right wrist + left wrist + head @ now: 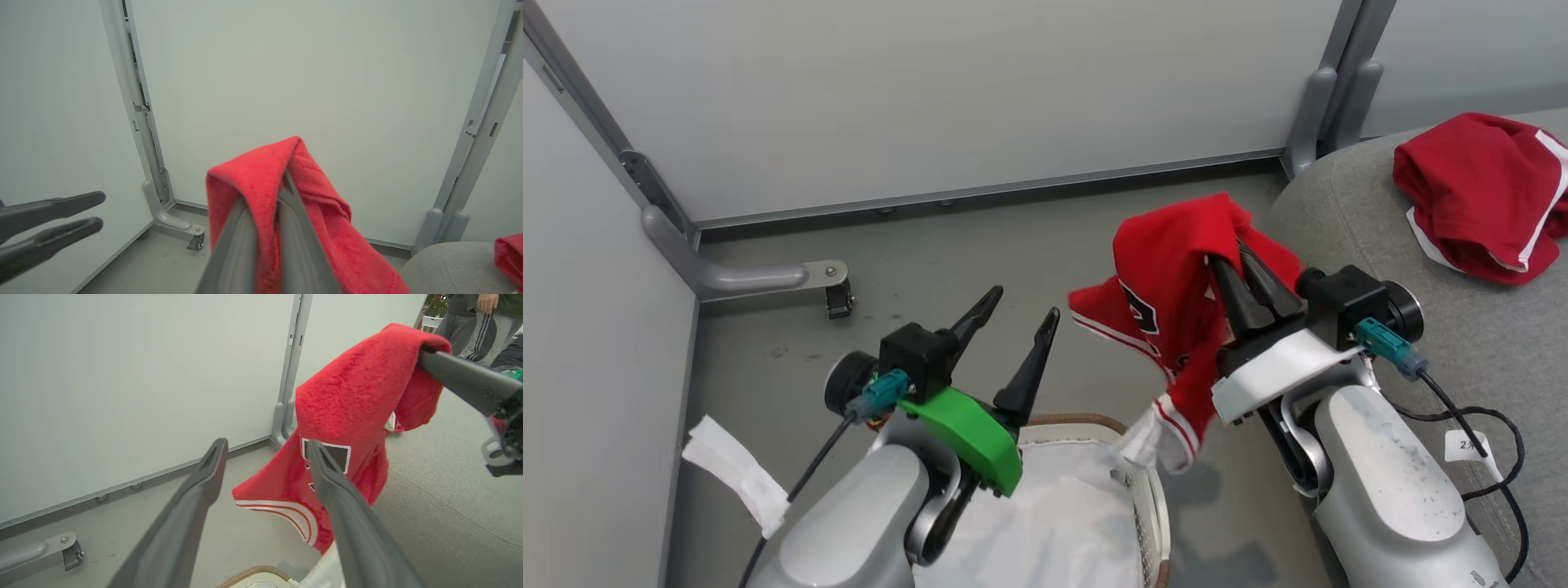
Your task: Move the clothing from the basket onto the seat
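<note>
R gripper [1232, 260] is clenched on a red shirt [1168, 278]. Both fingers are pinched together, w/ fabric folded over the tips and draped down either side. R wrist view shows the same: cloth caught btwn the two closed fingers.

The shirt is clear of the basket [1078, 420]. It hangs in the air over the floor [915, 245], btwn basket and seat [1347, 220], close to the seat's rounded corner. It has a dark patch w/ a white border on the front and a red-and-white striped hem at the bottom. The hem hangs just by the basket's right rim; touching or not, can't tell.

L gripper [1025, 300] is released, fingers spread wide, nothing btwn them. It sits above the basket's far rim, left of the shirt and apart from it.

The basket is at the bottom of the head view, brown rim, w/ white liner [1062, 506] showing across the visible part.

A 2nd garment [1482, 192], red w/ white stripes and trim, lies crumpled on the seat past the corner, toward its far right, well apart from the shirt.

Pale wall panels [931, 98] stand behind. A caster foot [837, 298] rests on the floor by the left panel's base. A person [482, 318] stands at the top right corner of the L wrist view: striped trousers and a hand.
</note>
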You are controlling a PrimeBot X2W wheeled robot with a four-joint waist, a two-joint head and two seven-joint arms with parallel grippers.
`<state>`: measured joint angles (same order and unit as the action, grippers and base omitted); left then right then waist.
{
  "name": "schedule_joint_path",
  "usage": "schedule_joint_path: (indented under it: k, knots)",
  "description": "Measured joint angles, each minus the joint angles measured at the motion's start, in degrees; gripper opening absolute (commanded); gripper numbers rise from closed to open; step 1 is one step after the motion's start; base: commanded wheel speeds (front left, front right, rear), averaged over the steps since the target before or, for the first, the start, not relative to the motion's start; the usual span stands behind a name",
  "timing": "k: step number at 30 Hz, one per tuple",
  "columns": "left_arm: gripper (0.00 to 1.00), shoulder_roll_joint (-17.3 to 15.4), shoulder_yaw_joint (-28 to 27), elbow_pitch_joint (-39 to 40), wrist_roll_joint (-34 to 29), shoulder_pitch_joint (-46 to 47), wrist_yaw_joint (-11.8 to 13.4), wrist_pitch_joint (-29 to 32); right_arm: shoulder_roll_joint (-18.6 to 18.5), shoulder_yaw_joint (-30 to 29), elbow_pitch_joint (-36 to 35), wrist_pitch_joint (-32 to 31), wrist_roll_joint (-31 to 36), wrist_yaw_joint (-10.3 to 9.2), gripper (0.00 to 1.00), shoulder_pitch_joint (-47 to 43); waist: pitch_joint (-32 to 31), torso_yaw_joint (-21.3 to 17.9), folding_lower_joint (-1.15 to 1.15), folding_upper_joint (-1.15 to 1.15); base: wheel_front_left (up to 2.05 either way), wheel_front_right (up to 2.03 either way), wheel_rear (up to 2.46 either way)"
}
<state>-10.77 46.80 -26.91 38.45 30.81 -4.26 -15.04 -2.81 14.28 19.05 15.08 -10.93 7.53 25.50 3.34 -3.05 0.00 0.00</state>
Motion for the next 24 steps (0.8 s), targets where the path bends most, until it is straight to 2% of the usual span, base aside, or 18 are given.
schedule_joint_path:
  k: [6,15,19,24]
  knots:
    - [1.00,1.99,-2.38,0.59,-3.61,-5.64,-1.14,0.00,0.00,-1.26,-0.31,0.00,0.69,0.00,0.00,-0.29,0.09,-0.04,0.00,0.00,0.00,0.00,0.00]
    - [1.00,4.47,-5.78,0.59,-7.76,-8.64,-2.30,0.00,0.03,-2.36,-0.57,0.00,1.47,0.00,0.00,-0.43,0.28,-0.80,0.00,0.00,0.00,0.00,0.00]
    - [1.00,5.25,-6.30,0.76,-9.66,-9.83,-2.63,-0.01,0.02,-3.34,-1.01,0.00,1.69,0.00,0.00,-0.57,0.52,-2.29,0.00,0.00,0.00,0.00,0.00]
    - [1.00,5.78,-7.93,1.20,-11.73,-10.87,-2.87,-0.08,0.02,-4.78,-1.56,0.00,2.76,0.00,0.00,-1.08,1.25,-6.69,0.00,0.00,0.00,0.00,0.00]
